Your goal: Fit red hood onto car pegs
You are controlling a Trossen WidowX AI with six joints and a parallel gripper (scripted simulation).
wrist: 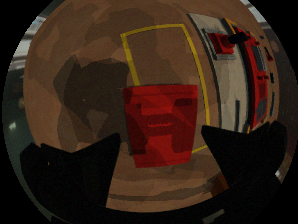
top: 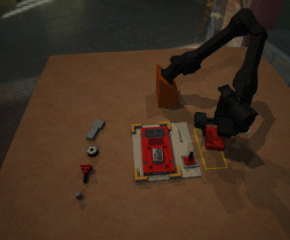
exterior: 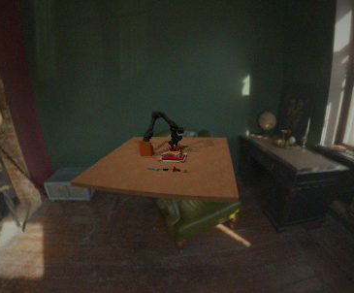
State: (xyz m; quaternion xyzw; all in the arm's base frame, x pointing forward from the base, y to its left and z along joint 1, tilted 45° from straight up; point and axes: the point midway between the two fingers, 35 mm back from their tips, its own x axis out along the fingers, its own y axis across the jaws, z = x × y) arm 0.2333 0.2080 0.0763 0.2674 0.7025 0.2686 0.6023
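Observation:
The red hood lies on the table over one end of the yellow outline, with its flat roof up. My gripper is open and empty above the hood's far part. In the wrist view the fingers stand on either side of the hood, with a gap on both sides. The red chassis sits in the jig with its grey engine block in place. Small red pegs show around the engine. The hood's corner holes cannot be made out.
A small red part with a black stick stands on the jig plate's side. Across the jig lie a grey stepped piece, a wheel, a red and black part and a small grey cube. An orange block stands by the arm's base.

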